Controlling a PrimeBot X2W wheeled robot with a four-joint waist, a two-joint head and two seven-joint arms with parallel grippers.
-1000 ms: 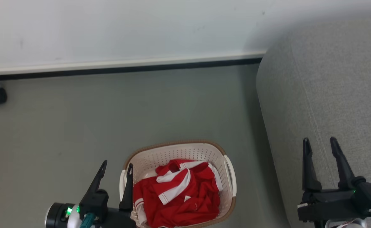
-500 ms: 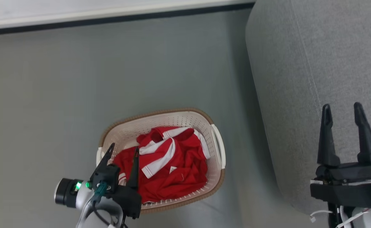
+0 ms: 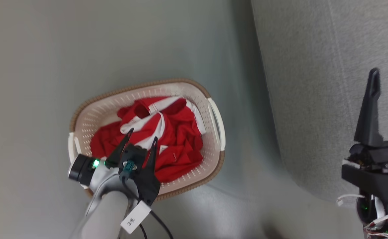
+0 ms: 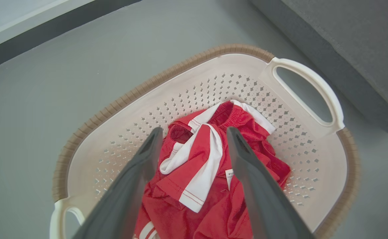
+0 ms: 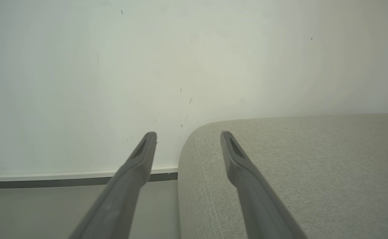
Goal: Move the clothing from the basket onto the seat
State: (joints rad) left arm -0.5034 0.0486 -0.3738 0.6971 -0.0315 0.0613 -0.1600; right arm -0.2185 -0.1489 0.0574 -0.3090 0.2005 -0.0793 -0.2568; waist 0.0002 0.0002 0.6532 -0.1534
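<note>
- The floor (image 3: 48, 49) is smooth grey-green; in the right wrist view it meets a pale wall (image 5: 81, 66) at a white skirting (image 5: 64, 174) with a dark strip below it.
- The seat (image 3: 313, 83) is grey woven fabric, fills the right of the head view, and has a rounded end near the wall.
- The basket (image 3: 214, 119) stands on the floor just beside the seat, apart from it, with one side handle (image 4: 308, 89) turned towards the seat.
- The clothing (image 3: 177, 139) lies crumpled in the basket, a red heap with a white-striped fold on top, and none of it is on the seat.
- The left gripper (image 4: 194, 130) reaches in over the basket's near rim, its fingers spread wide and holding nothing.
- In the left wrist view, the white-striped fold sits between the two fingers, whose tips are over the heap's upper part.
- I cannot tell whether the tips touch the fabric.
- The left arm carries a green light (image 3: 96, 163) and a white tag (image 3: 135, 221).
- The right gripper (image 5: 189, 133) is well apart from the basket, fingers wide apart and empty, over the seat and pointing towards the wall.
</note>
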